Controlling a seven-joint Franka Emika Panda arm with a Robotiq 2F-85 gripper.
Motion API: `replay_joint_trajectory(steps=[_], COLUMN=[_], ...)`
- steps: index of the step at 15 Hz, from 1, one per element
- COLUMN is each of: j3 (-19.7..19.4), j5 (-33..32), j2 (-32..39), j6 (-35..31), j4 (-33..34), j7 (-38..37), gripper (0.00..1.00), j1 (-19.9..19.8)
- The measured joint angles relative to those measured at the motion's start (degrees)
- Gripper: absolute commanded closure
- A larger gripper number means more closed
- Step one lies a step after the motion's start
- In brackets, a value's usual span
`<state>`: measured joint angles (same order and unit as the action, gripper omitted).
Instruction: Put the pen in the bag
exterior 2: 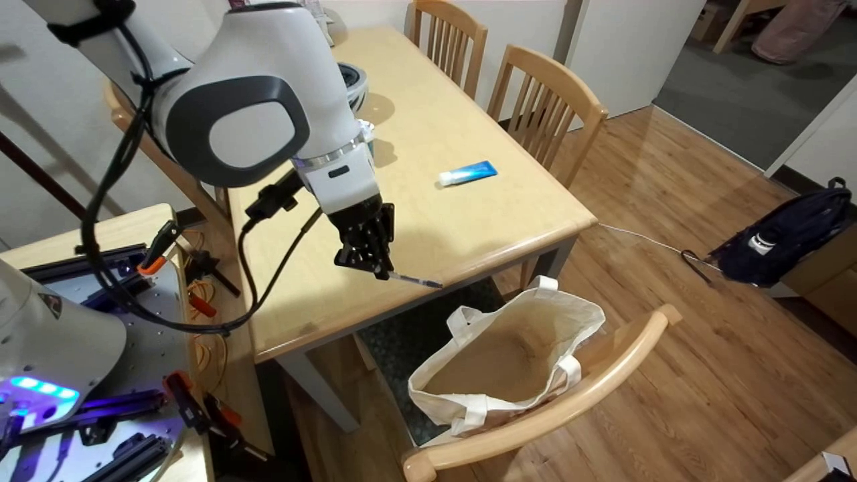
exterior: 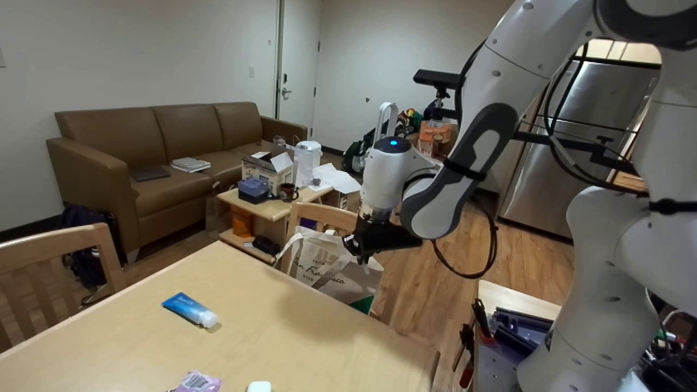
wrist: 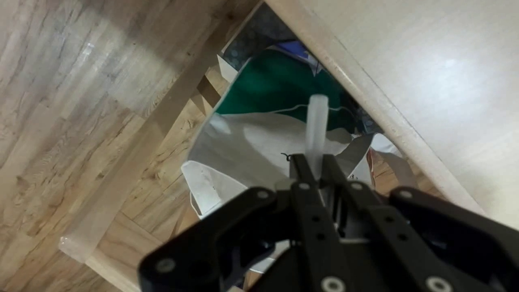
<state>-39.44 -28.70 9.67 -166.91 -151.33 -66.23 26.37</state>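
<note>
A thin pen [exterior 2: 416, 279] with a dark end sticks out from my gripper [exterior 2: 383, 269] in an exterior view. In the wrist view the pen [wrist: 316, 125] looks pale and translucent, held between the fingertips [wrist: 311, 167]; its rear part is hidden by the fingers. The gripper is shut on it. A cream cloth bag stands open at the top beside the table; its inside wall [exterior 2: 535, 328] shows in an exterior view. Printed lettering and a green patch show on the bag [exterior: 348, 280]. In the wrist view the bag [wrist: 259, 142] lies below the pen.
The wooden table's edge [wrist: 385, 105] runs beside the bag. A chair back [exterior 2: 569, 428] curves along the bag's far side. On the table lie a blue tube [exterior 2: 467, 173], a pink packet [exterior: 199, 382] and a small white object [exterior: 259, 386].
</note>
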Motion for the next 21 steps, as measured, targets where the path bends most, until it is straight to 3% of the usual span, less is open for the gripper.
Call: replay_joint_trajectory(steps=[1, 5, 7, 10, 11, 14, 15, 16, 17, 18, 21], j3=[0.0, 1.4, 6.5, 17.0, 18.6, 17.6, 16.9, 16.4, 16.2, 16.1, 17.6], j5=[0.0, 1.6, 4.9, 9.7, 10.7, 8.2, 7.2, 6.5, 6.3, 6.2, 6.6], j2=[0.1, 0.7, -0.1, -1.3, -1.1, 0.5, 1.1, 1.6, 1.9, 2.1, 2.4], j6=[0.0, 0.8, 2.8, 8.2, 10.6, 17.7, 19.0, 19.7, 20.2, 20.5, 20.5], j4=[0.0, -0.1, -0.6, -0.4, 0.6, 6.7, 9.0, 11.2, 12.8, 13.6, 13.5], j7=[-0.1, 2.0, 9.4, 20.7, 23.4, 24.3, 24.0, 23.5, 23.3, 23.1, 24.1], gripper=[0.96, 0.96, 0.96, 0.96, 0.96, 0.96, 0.89, 0.89, 0.89, 0.96, 0.96], j1=[0.5, 1.1, -3.1, -13.9, -16.8, -23.2, -25.0, -26.3, -27.2, -27.6, -28.1])
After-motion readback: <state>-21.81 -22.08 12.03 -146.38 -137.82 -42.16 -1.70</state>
